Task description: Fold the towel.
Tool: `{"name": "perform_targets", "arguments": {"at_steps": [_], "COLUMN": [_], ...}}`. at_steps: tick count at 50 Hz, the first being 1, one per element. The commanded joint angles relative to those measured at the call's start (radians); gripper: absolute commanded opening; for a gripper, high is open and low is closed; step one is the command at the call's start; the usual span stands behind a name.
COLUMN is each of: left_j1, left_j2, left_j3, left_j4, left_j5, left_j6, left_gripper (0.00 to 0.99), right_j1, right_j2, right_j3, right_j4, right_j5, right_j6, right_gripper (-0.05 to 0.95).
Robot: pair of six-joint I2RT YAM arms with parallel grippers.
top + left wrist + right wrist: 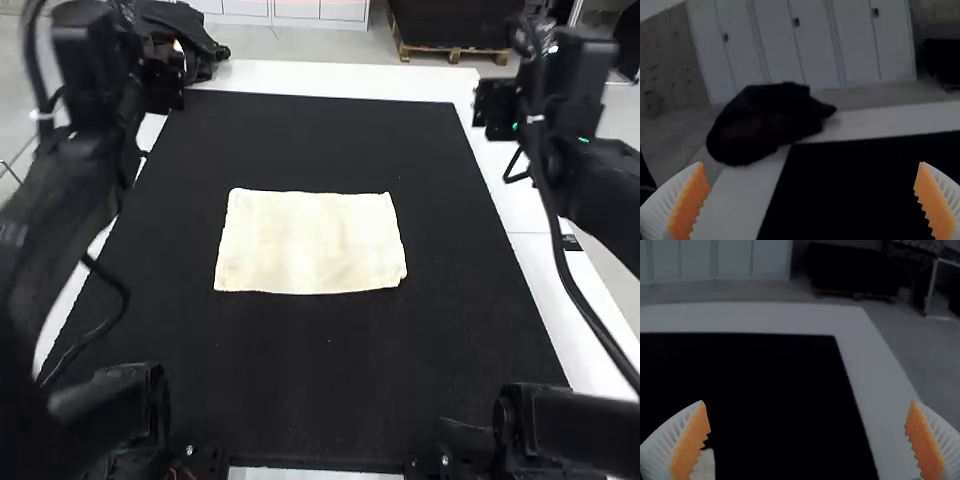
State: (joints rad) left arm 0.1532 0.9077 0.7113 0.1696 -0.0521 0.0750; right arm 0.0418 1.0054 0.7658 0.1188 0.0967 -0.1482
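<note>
The towel [310,245] is lying flat on the black mat [320,400], roughly in the mat's middle. It is forming a pale cream rectangle, longer from left to right than from near to far. Its far edge is running nearly straight and its near edge is bowing slightly towards the near side, while faint creases are crossing the surface. The number of layers is staying unclear from these views.

The mat is covering much of the white tabletop [330,78], whose borders are showing along the left, right and far sides.

The left gripper [165,85] is hanging at the far left, with its jaws standing wide apart in its wrist view. The right gripper [495,105] is hanging over the far right, its jaws also spreading wide; in its wrist view a pale corner of the towel is appearing beside one finger. Both grippers are sitting apart from the towel.

A dark, bunched bundle [195,45] is resting at the tabletop's far left corner, just beside the mat. A black cable [575,280] is curving along the right arm [590,180].
</note>
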Motion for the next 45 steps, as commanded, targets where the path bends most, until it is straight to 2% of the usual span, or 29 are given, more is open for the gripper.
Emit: {"name": "perform_targets", "arguments": {"at_steps": [1, 4, 7, 12, 15, 18, 21, 27, 31, 35, 40, 45], "left_j1": [-0.001, -0.007, -0.021, -0.047, -0.063, -0.067, -0.070, -0.073, -0.073, -0.067, -0.069, -0.073], "left_j2": [0.097, 0.143, 0.184, 0.229, 0.240, 0.244, 0.250, 0.275, 0.292, 0.330, 0.404, 0.481], "left_j3": [0.016, 0.007, -0.004, -0.041, -0.078, -0.110, -0.138, -0.161, -0.153, -0.133, -0.107, -0.098], "left_j4": [0.010, 0.008, 0.001, 0.018, 0.042, 0.064, 0.071, 0.045, 0.001, -0.033, -0.065, -0.041], "left_j5": [-0.074, -0.075, -0.078, -0.120, -0.144, -0.144, -0.144, -0.109, -0.069, -0.020, 0.041, 0.046], "left_j6": [-0.038, -0.061, -0.063, -0.063, -0.061, -0.061, -0.060, -0.058, -0.058, -0.063, -0.092, -0.095], "left_gripper": [0.962, 0.956, 0.957, 0.959, 0.959, 0.959, 0.959, 0.959, 0.959, 0.959, 0.959, 0.959], "right_j1": [-0.002, 0.000, 0.000, -0.005, 0.000, 0.000, 0.000, 0.015, 0.026, 0.021, 0.029, 0.038], "right_j2": [0.058, 0.079, 0.082, 0.082, 0.082, 0.082, 0.088, 0.107, 0.153, 0.213, 0.282, 0.343], "right_j3": [-0.016, -0.060, -0.091, -0.141, -0.155, -0.158, -0.155, -0.138, -0.134, -0.134, -0.132, -0.132], "right_j4": [0.028, 0.090, 0.145, 0.225, 0.234, 0.236, 0.217, 0.114, 0.061, 0.044, 0.042, 0.055], "right_j5": [0.001, -0.006, 0.011, 0.070, 0.066, 0.044, -0.015, -0.152, -0.172, -0.233, -0.252, -0.296], "right_j6": [0.073, 0.064, 0.033, -0.040, -0.053, -0.085, -0.065, 0.004, 0.039, 0.087, 0.113, 0.139], "right_gripper": [0.90, 0.90, 0.90, 0.90, 0.90, 0.90, 0.90, 0.90, 0.91, 0.91, 0.91, 0.90]}}
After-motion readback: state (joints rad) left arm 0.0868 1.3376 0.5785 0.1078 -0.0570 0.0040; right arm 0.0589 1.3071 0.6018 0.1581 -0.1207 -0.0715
